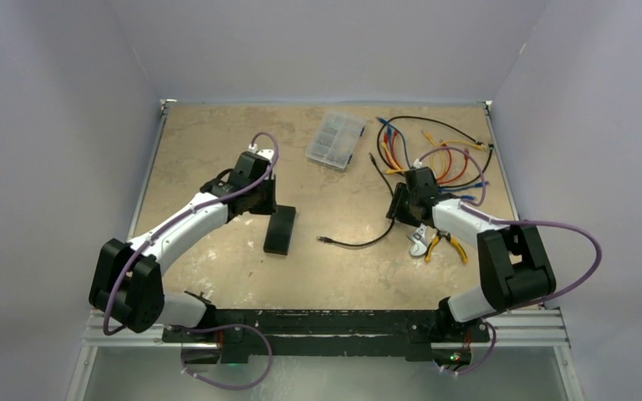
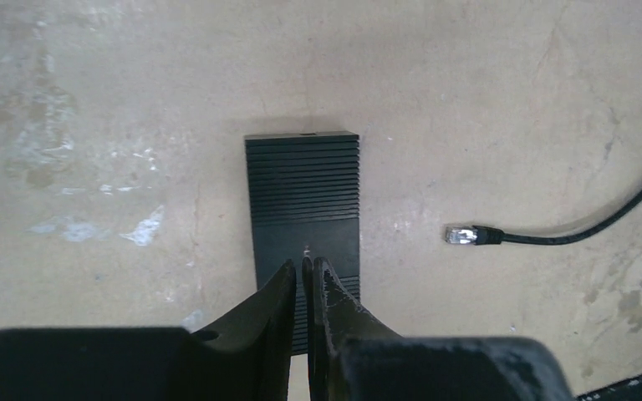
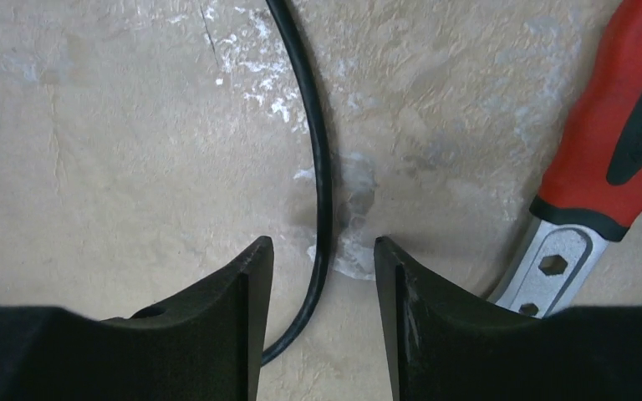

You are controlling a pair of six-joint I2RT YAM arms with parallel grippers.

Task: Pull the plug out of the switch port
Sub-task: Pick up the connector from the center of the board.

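Note:
The switch (image 1: 280,230) is a flat black ribbed box lying on the table (image 1: 217,142). My left gripper (image 1: 261,203) is just above its near end, jaws shut with nothing between them. From the left wrist, the fingertips (image 2: 305,263) overlap the switch (image 2: 305,192). The plug (image 2: 461,236) lies loose on the table to the switch's right, out of any port, on a black cable (image 1: 368,242). My right gripper (image 1: 401,209) is open and straddles that cable (image 3: 318,167) further along. The cable passes between the fingers (image 3: 323,246) without being pinched.
A clear compartment case (image 1: 335,139) sits at the back. A tangle of coloured cables (image 1: 435,150) lies at the back right. A wrench (image 1: 419,240) and yellow-handled pliers (image 1: 447,244) lie by the right arm. A red-handled tool (image 3: 627,125) is close to the right finger.

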